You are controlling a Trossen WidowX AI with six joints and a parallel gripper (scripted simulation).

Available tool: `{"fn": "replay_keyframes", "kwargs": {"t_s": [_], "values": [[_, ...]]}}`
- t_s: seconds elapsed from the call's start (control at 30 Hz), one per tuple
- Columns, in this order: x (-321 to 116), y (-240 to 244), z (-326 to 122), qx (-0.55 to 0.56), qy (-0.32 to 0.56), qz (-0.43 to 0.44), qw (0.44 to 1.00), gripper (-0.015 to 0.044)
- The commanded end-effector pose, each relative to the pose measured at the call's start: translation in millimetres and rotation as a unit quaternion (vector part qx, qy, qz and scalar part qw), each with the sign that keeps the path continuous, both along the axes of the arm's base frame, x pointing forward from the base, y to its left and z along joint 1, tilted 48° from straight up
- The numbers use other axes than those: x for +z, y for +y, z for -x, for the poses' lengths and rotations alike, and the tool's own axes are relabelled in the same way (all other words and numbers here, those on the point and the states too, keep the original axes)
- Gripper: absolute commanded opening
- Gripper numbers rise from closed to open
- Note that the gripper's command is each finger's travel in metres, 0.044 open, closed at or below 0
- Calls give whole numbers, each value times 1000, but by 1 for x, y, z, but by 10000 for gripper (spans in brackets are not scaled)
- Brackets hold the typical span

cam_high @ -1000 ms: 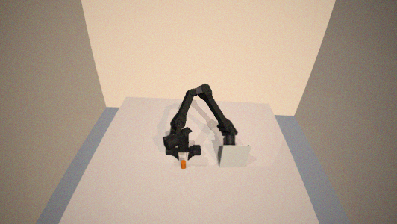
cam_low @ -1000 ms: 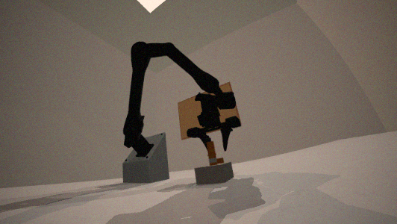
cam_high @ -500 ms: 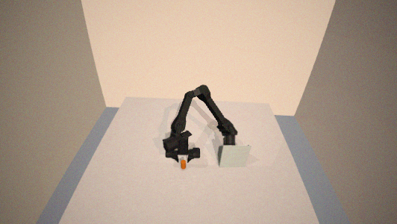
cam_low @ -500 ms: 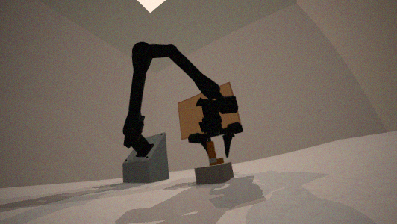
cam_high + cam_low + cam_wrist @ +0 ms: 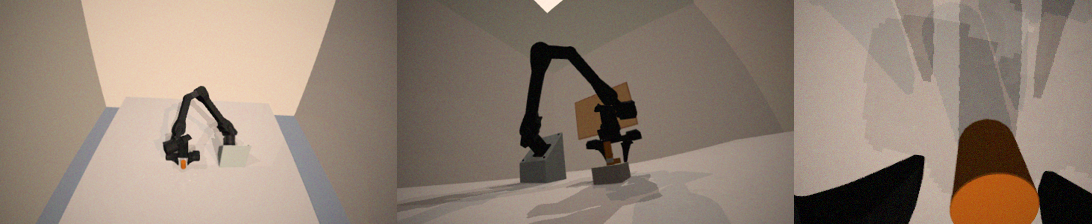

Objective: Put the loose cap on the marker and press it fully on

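The loose orange cap (image 5: 183, 164) (image 5: 617, 160) (image 5: 995, 200) stands upright on the table. My gripper (image 5: 183, 162) (image 5: 616, 161) (image 5: 984, 174) is open and low over it, with a fingertip on each side. In the wrist view the cap is nearer the right fingertip, with a wider gap on the left. The orange marker (image 5: 608, 149) stands upright in the grey holder block (image 5: 610, 175), in front of the gripper as the exterior camera sees it. In the top view the arm and gripper hide the marker and the block.
The arm's sloped base block (image 5: 234, 157) (image 5: 555, 160) stands on the table (image 5: 123, 194) to the right of the cap in the top view. An orange-brown panel (image 5: 588, 119) shows behind the gripper in the exterior view. The arm's shadows fall across the table.
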State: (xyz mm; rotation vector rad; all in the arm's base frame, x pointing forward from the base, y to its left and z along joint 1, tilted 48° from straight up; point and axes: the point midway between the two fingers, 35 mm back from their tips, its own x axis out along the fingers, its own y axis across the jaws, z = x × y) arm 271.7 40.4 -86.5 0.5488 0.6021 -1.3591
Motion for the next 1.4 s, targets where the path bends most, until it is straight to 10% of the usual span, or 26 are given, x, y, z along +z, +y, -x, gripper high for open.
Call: {"fn": "replay_keyframes", "kwargs": {"t_s": [0.0, 0.67, 1.37], "values": [[-5, -7, 1, 1, 4, 5, 1000, 249], [-4, -6, 1, 1, 4, 5, 1000, 5], [34, 36, 7, 1, 4, 4, 1000, 0]]}}
